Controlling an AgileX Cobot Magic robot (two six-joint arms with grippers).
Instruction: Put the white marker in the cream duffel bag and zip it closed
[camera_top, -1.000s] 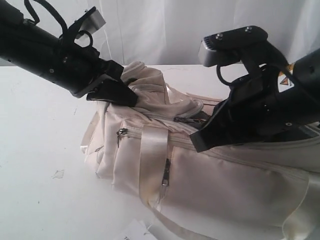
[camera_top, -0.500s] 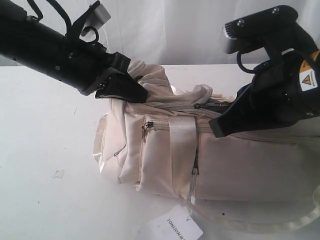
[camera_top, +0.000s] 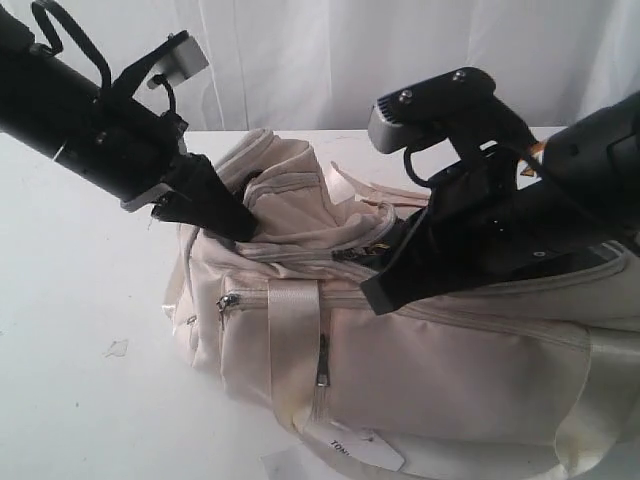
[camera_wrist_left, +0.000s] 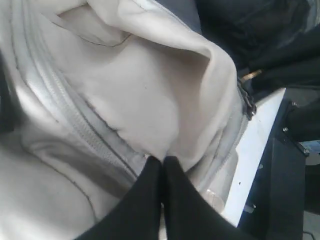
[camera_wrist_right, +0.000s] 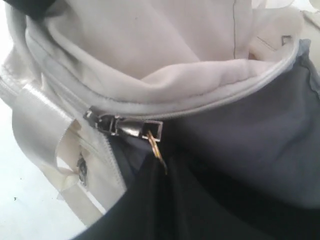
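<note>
The left fingers (camera_wrist_left: 150, 200) are pressed together on a fold of cream fabric at the end of the cream duffel bag (camera_top: 450, 380), just beside its grey main zipper (camera_wrist_left: 75, 120). The right fingers (camera_wrist_right: 145, 200) are also closed, and the small gold ring (camera_wrist_right: 155, 145) that hangs from the zipper slider (camera_wrist_right: 125, 125) goes in between them.

Nearest in the exterior view, a white label (camera_top: 350, 445) lies at the foot of the bag on the white counter (camera_top: 80, 330). Above it a shiny webbing strap (camera_top: 290, 340) runs up the front of the bag, with a small pocket zipper (camera_top: 228, 300) near it on the right.

Further back is the top of the bag, which stands partly open, and dark grey lining (camera_wrist_right: 250, 125) shows inside. The white marker is not visible in any view, so I cannot tell if it lies inside. The left fingers grip the bag at its left end, and the right fingers are at the middle of the opening. Behind everything hangs a white curtain (camera_top: 300, 60).
</note>
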